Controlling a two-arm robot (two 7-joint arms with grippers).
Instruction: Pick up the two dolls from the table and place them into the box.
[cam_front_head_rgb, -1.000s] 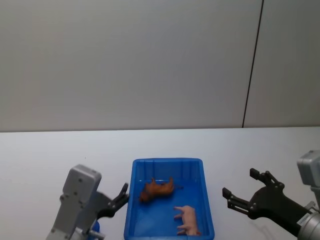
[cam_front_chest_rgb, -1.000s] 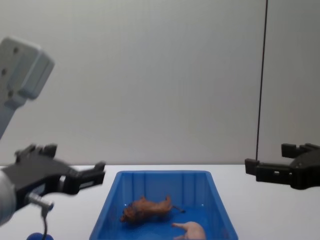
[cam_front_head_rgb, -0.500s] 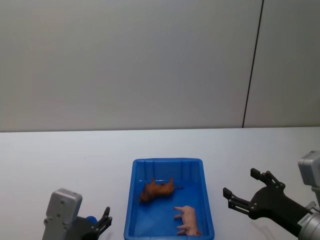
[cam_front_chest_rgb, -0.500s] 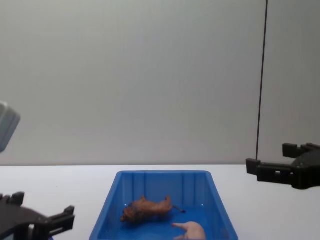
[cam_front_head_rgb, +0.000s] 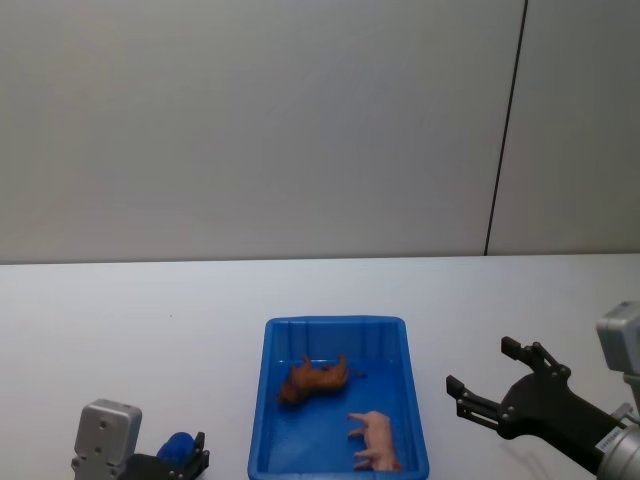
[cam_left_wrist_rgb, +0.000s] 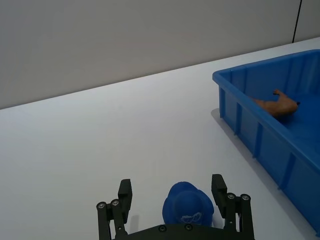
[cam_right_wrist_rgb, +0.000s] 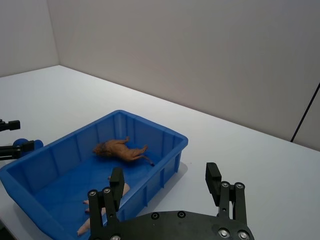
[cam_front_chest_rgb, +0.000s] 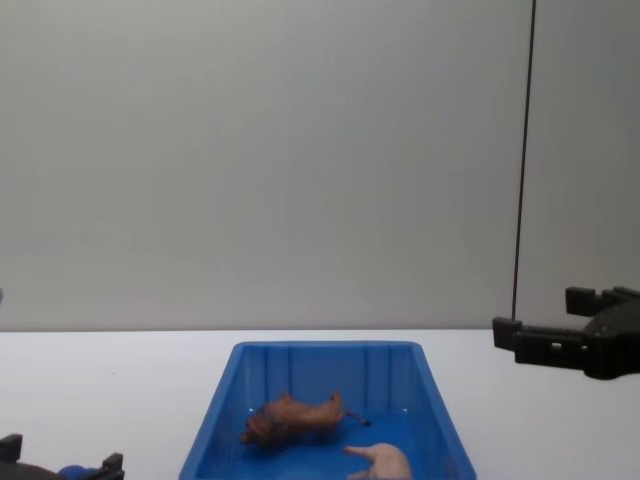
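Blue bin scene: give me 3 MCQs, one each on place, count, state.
1. Where is the reddish-brown plastic lion figurine?
A. on the white tabletop
B. inside the bright blue plastic bin
C. in the right pincer

2. How many figurines lie in the bin?
A. one
B. two
C. three

3. The right pincer is:
A. open, empty
B. shut on the pig
C. shut on the lion

Key:
1 B: the lion figurine lies on the floor of the bin.
2 B: the lion and the pale pink pig figurine.
3 A: the right pincer has its fingers apart beside the bin, holding nothing.
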